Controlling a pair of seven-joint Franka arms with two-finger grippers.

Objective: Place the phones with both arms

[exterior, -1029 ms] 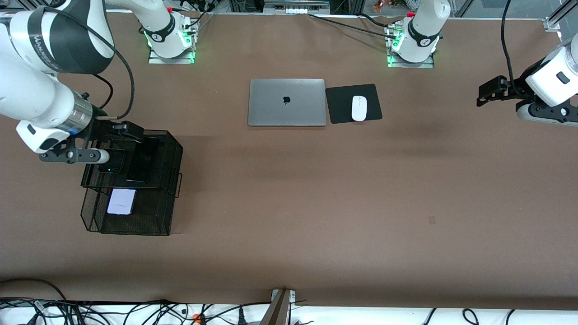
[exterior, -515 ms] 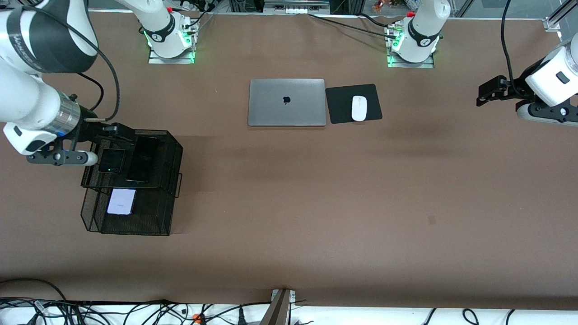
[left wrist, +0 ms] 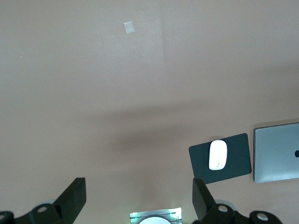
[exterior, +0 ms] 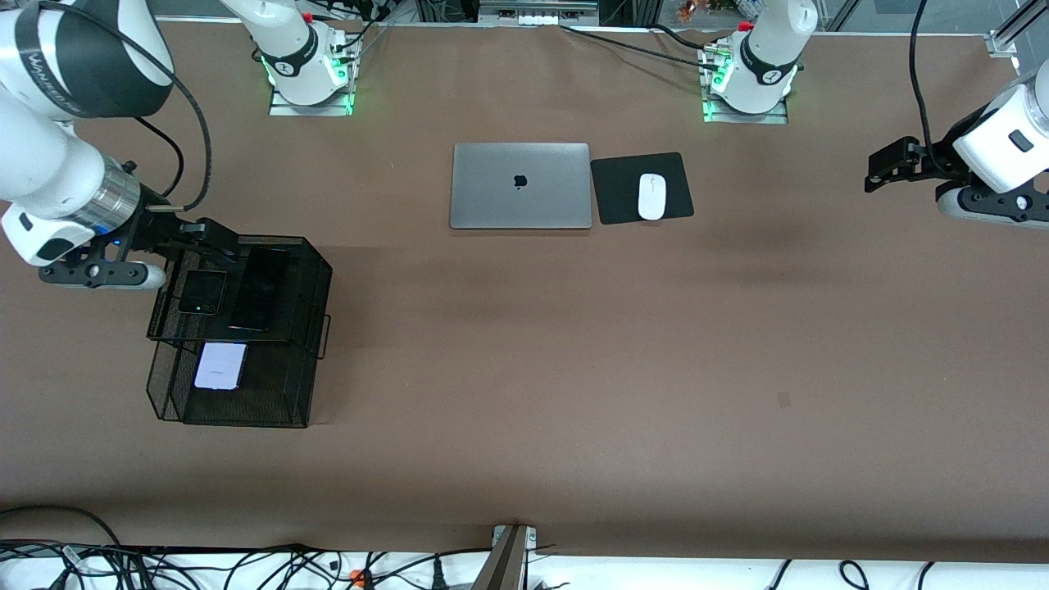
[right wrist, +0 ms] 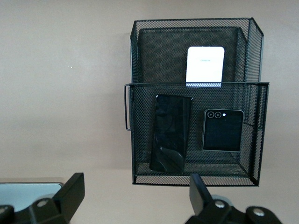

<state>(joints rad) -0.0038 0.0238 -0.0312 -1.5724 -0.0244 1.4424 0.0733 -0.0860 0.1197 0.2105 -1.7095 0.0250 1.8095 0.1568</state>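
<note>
Right wrist view: small squarish black phone (right wrist: 223,129) and long black slab phone (right wrist: 171,133) lie side by side, apart, in upper tier of black wire-mesh two-tier tray (right wrist: 131,100). Small squarish pale lavender-white phone (right wrist: 204,65) lies in lower tier, nearer front camera. Right gripper (exterior: 195,243) hovers over tray's upper edge, fingers spread wide, empty. Left gripper (exterior: 883,170) waits over left arm's end of table, fingers wide apart, empty. Closed silver laptop (exterior: 520,185) sits beside white computer mouse (exterior: 651,197) on black mouse pad (exterior: 615,190).

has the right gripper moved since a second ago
Yes. The right gripper has pulled off the small black phone, toward the mesh tray's outer edge.
</note>
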